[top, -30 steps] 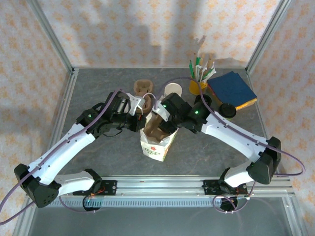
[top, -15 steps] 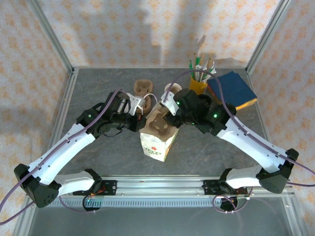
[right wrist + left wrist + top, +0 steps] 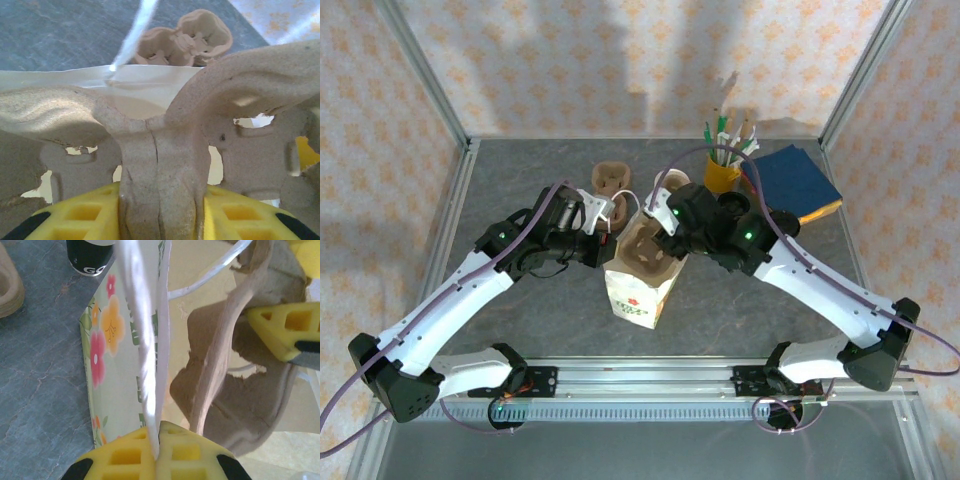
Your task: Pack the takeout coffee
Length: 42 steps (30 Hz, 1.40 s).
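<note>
Bolted at the near edge of the table [image 3: 520,300], reaching inward from both sides. Just ahead of the bases, near the middle: a white paper bag [image 3: 638,292] with a flower print, standing with its mouth open. At its left rim, pinched flat between the yellow pads of the left gripper [image 3: 157,439], a thin white bag handle [image 3: 145,340]; pads fully together on it, no gap to be seen. At its right rim, clamped by the right gripper [image 3: 161,216], the central ridge of a brown pulp cup carrier [image 3: 240,85]; jaws partway apart, with that ridge filling the gap. Partly down inside the bag's mouth, close against the white inner wall. Beyond the bag, flat on the grey surface, a second pulp carrier [image 3: 610,180], clear of both grippers. Near it in the left wrist view, the dark band of a cup stack [image 3: 90,257]. Farther back on the right, a yellow cup [image 3: 722,175] of sticks and straws, and beside it a blue pad [image 3: 795,178] over something yellow. Just off the near left corner of that pad, mostly hidden behind the right forearm, a dark rounded edge, apparently the black lid of the takeout coffee [image 3: 783,218]; on the table, apart from the bag, not packed.
</note>
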Each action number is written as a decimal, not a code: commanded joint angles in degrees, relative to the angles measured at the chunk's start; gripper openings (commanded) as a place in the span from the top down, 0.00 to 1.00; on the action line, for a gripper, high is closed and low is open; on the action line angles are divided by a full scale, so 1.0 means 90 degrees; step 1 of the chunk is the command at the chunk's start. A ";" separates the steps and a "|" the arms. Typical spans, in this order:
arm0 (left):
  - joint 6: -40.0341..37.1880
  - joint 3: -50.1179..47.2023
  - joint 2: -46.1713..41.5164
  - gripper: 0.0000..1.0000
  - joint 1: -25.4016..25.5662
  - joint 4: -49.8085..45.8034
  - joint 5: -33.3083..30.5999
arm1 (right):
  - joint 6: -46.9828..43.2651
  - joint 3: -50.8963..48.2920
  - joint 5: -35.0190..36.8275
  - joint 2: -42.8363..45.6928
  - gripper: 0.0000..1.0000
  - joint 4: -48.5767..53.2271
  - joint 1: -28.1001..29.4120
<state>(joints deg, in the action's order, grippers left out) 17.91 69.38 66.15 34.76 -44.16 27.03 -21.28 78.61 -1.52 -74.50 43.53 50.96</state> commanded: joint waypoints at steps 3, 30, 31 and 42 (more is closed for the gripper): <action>-0.0076 0.0239 0.0164 0.95 -0.0025 -0.0083 0.0035 | 0.0048 -0.0063 -0.1044 0.0065 0.62 0.0154 -0.0016; -0.0076 0.0162 0.0159 0.95 -0.0025 -0.0020 -0.0052 | 0.0867 -0.0156 -0.1128 -0.0453 0.63 0.0853 -0.0013; -0.0076 0.0162 0.0152 0.95 -0.0020 -0.0015 -0.0052 | 0.0897 -0.0136 -0.1093 -0.0488 0.63 0.0907 -0.0013; -0.0047 0.0132 0.0139 0.96 -0.0025 0.0053 -0.0034 | 0.1102 -0.0073 -0.1143 -0.0885 0.61 0.0989 -0.0010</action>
<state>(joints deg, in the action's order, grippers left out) 17.93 70.24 67.64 34.76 -44.21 27.03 -12.99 77.69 -12.45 -80.95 49.30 50.85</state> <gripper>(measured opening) 0.062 0.386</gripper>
